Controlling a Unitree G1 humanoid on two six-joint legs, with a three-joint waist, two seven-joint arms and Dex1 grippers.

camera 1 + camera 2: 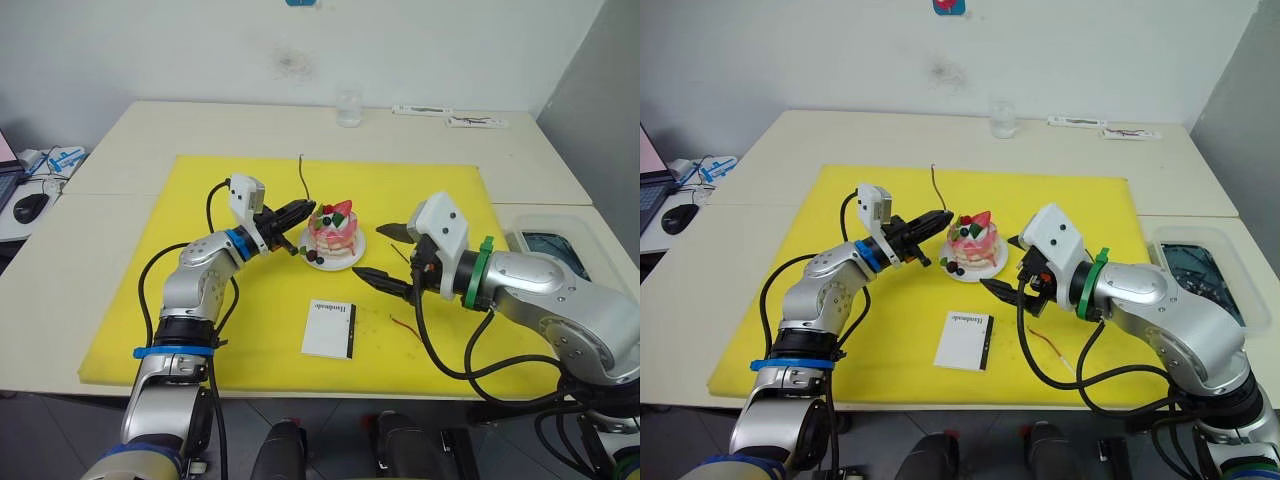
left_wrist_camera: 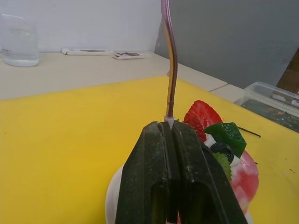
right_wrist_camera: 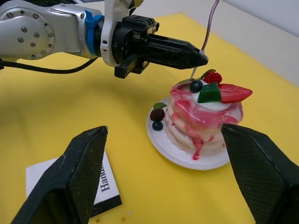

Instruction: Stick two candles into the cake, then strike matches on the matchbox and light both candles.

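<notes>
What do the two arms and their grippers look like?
Both arms are silver metal with looping black cables. The left gripper has black fingers, a white wrist block and a blue ring; the right gripper has black fingers, a white block and a green ring.

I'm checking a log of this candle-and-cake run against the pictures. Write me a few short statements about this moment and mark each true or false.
1. The left gripper is shut on a candle above the cake. True.
2. The right gripper is shut on the matchbox. False: its fingers are spread open, and the matchbox lies on the yellow mat, untouched.
3. A second candle lies on the mat near the right arm. True.
4. The held candle is lit. False: no flame shows.
</notes>
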